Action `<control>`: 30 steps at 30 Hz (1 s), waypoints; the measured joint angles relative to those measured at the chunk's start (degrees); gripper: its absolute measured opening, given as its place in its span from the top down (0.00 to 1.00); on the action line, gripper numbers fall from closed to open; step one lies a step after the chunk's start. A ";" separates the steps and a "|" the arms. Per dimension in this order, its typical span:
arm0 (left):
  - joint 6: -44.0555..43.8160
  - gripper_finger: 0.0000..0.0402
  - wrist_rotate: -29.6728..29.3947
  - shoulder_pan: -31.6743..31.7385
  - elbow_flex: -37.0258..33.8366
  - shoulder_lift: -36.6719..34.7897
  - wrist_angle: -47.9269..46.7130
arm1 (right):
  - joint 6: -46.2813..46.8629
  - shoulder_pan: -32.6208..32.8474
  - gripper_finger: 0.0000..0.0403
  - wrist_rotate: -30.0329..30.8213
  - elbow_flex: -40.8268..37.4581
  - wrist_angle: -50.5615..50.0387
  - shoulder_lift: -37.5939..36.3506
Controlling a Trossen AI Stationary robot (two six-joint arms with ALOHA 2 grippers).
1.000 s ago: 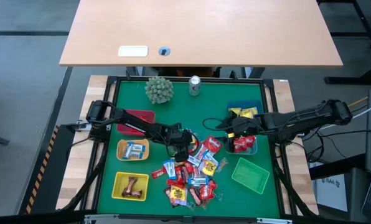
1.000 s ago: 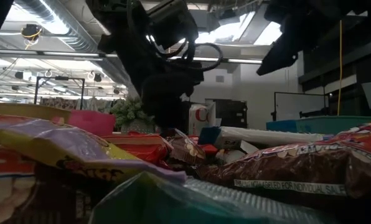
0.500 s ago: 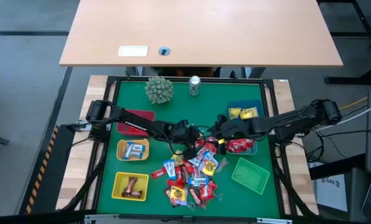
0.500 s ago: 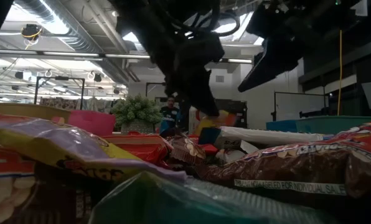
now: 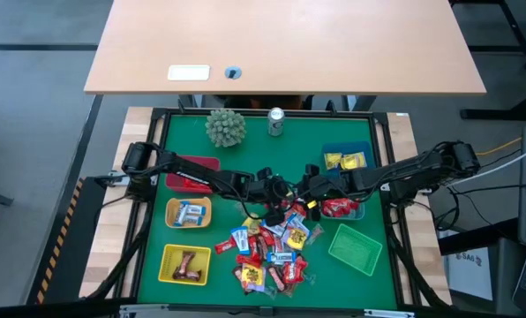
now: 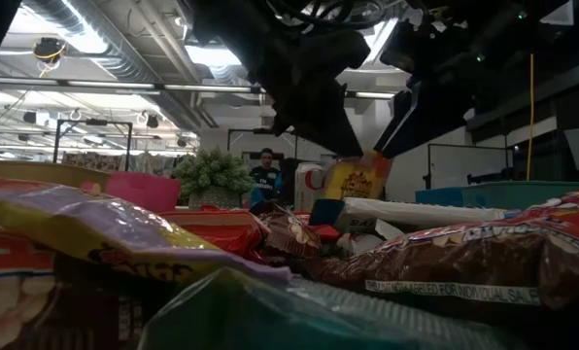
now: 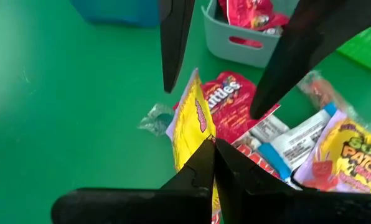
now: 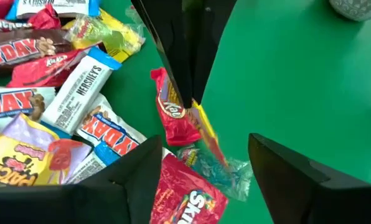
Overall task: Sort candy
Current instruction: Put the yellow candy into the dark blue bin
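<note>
Above far edge of candy pile, yellow packet hanging lifted off green mat, long axis roughly upright, lower end toward pile. Left gripper pinching its edge, fingers pressed together on wrapper. Right gripper facing it from grey basket side, fingers spread, straddling packet without touching. Right arm being nearer free end, handover likely turning on that gap.

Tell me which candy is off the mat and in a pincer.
The yellow candy packet, pinched in the shut left pincer above the pile; every other sweet lies on the mat or in a basket.
</note>
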 joint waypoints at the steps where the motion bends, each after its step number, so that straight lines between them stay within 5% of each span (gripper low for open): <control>1: 0.00 1.00 0.04 0.00 0.01 0.00 0.39 | -0.30 0.00 0.45 0.02 0.00 0.00 0.00; 15: -0.05 1.00 0.33 -0.33 0.04 -0.02 3.55 | -1.17 0.01 0.98 0.29 0.00 -0.10 0.17; 23: -0.04 0.98 0.37 -0.33 0.04 -0.07 4.30 | -1.85 0.00 0.97 0.29 0.02 -2.19 -1.46; 30: -0.08 0.79 0.37 -0.28 0.07 -0.11 4.30 | -1.90 0.00 0.98 1.24 0.02 -8.93 -6.80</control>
